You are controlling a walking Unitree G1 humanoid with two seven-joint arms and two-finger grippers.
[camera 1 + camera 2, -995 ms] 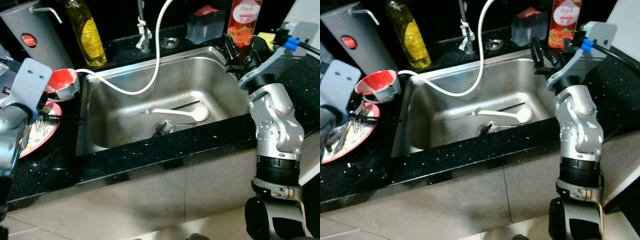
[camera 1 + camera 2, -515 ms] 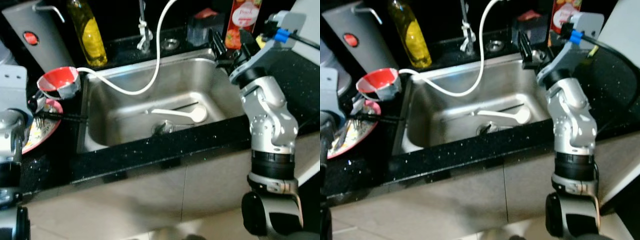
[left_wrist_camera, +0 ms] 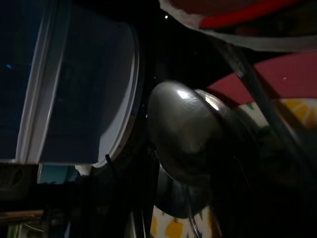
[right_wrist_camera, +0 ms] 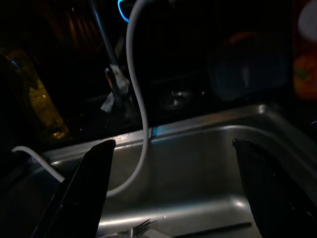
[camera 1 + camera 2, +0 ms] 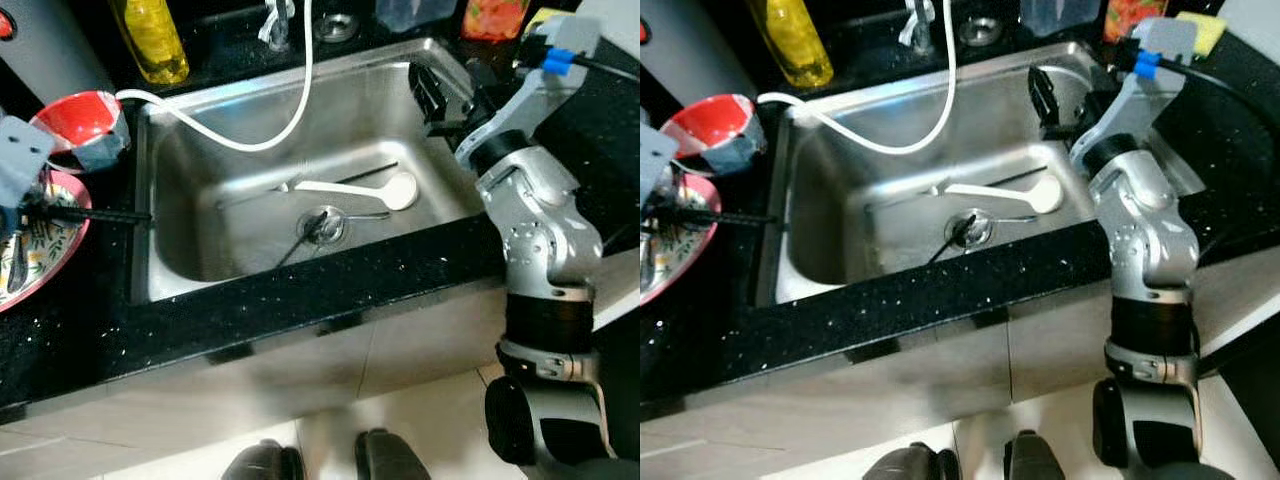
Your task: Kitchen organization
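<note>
My right hand (image 5: 1045,100) hangs wide open and empty over the stainless steel sink (image 5: 215,150); the white plastic ladle (image 5: 372,188) I judge to be my target lies below it, near the drain. The looping white hose (image 5: 290,110) beyond my fingers could snag them as I descend. A dark-handled utensil (image 5: 355,182) lies against the ladle. My left hand (image 5: 25,205), spread unclear, sits at the patterned plate (image 5: 45,265) on the black bench (image 5: 300,300).
</note>
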